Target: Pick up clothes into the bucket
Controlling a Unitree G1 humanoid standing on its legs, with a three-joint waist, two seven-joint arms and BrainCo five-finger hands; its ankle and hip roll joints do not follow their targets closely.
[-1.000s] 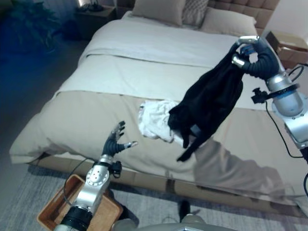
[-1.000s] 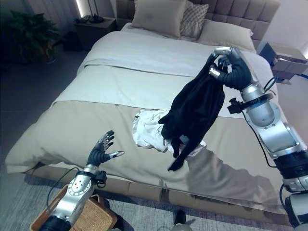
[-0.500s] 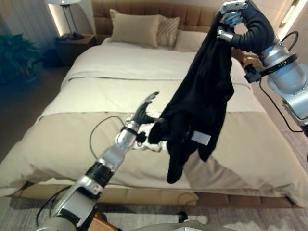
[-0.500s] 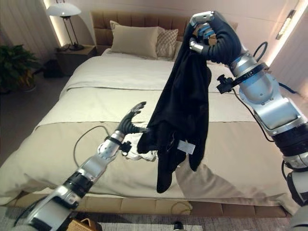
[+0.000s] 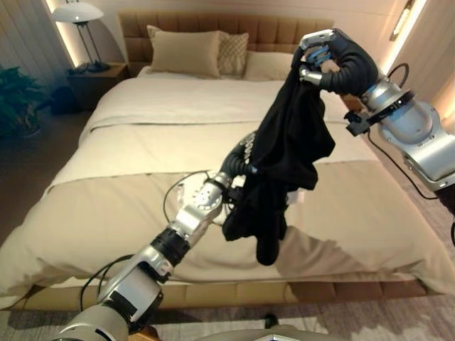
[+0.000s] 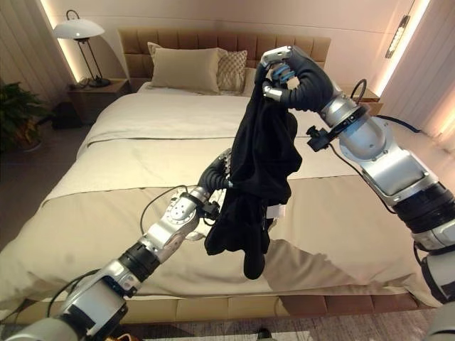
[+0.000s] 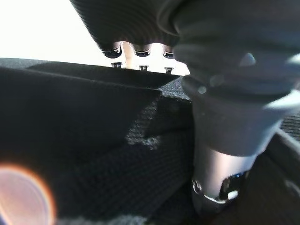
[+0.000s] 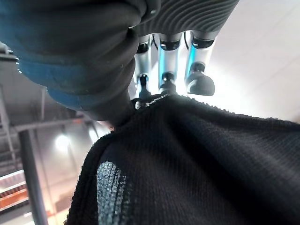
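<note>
So the left hand (image 6: 217, 170) has come up off the bed edge and is now pressed into the middle of the black garment (image 6: 259, 177); looks like it's gathering the loose hanging part before the bucket drop. The right hand (image 6: 284, 74) is raised high over the bed (image 6: 128, 153), fingers clenched on the garment's top. I can tell what the left fingers are doing, they're spread open around the cloth.

Premises: a bedroom. Evidence: made bed (image 6: 142, 163) with pillows (image 6: 186, 69), padded headboard (image 6: 213, 39), bedside table (image 6: 89, 91) carrying a lit lamp (image 6: 79, 32).
</note>
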